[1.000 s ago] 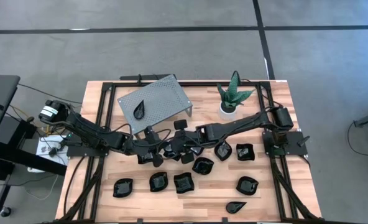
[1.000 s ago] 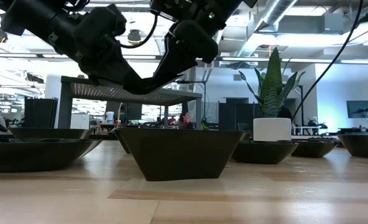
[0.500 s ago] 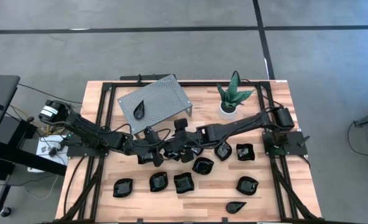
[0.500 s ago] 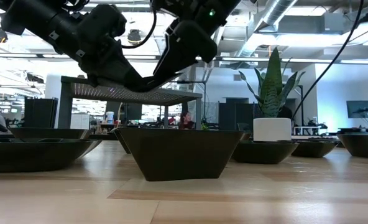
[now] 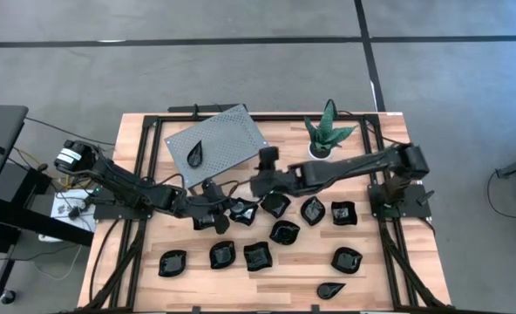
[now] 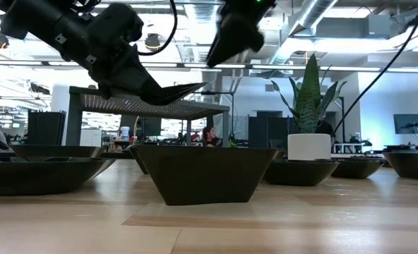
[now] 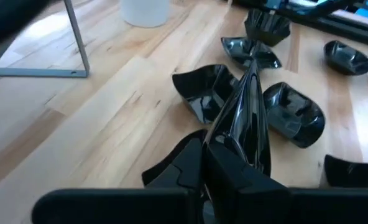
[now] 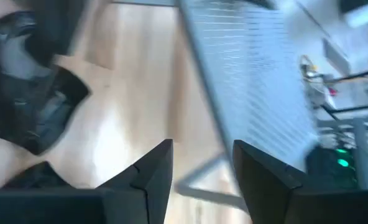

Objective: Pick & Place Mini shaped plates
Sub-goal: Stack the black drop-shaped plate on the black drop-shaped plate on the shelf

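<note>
A pale wooden tabletop (image 5: 153, 144) framed in black rails stands on a grey floor crossed by dark lines. At its left side the left gripper (image 5: 227, 212) is clamped on a glossy black leaf-shaped plate (image 6: 170, 94), which it holds clear of the wood, its pointed tip toward the right; the left wrist view shows the plate (image 7: 246, 115) edge-on between the closed fingers. Behind it a grey perforated metal stand (image 5: 216, 144) carries one teardrop plate (image 5: 196, 153). The other mini plates (image 5: 284, 232) lie scattered across the middle and near edge. The right gripper (image 5: 260, 185) hangs above the table just beside the stand's corner, its jaws parted and empty. Farther right stands a green spiky plant (image 5: 326, 129) in a white pot (image 6: 308, 147). Beyond the table, the low view shows an open room with ceiling ducts and monitors.
</note>
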You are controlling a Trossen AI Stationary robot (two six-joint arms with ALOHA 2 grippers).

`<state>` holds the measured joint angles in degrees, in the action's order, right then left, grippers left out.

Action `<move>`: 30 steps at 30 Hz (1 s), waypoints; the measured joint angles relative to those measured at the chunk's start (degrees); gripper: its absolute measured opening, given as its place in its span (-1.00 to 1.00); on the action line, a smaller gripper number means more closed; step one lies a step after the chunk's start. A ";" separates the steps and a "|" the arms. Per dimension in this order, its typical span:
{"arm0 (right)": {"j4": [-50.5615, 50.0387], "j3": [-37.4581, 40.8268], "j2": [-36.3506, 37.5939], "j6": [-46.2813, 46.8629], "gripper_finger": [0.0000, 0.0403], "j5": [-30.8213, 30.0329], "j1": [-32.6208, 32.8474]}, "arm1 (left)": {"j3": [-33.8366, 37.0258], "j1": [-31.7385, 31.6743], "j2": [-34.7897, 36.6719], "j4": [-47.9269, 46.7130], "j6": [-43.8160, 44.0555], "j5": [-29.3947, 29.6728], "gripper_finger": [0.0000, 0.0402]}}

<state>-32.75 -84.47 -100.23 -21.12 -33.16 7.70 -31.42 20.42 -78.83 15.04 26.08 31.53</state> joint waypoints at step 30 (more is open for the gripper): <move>22.78 37.14 37.65 6.43 -0.31 12.28 -12.56 | -3.56 -1.46 33.70 -31.91 6.92 25.36 -0.93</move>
<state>-9.97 -47.33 -62.57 -14.69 -20.88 -4.86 -34.98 18.96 -45.13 -16.87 33.00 56.89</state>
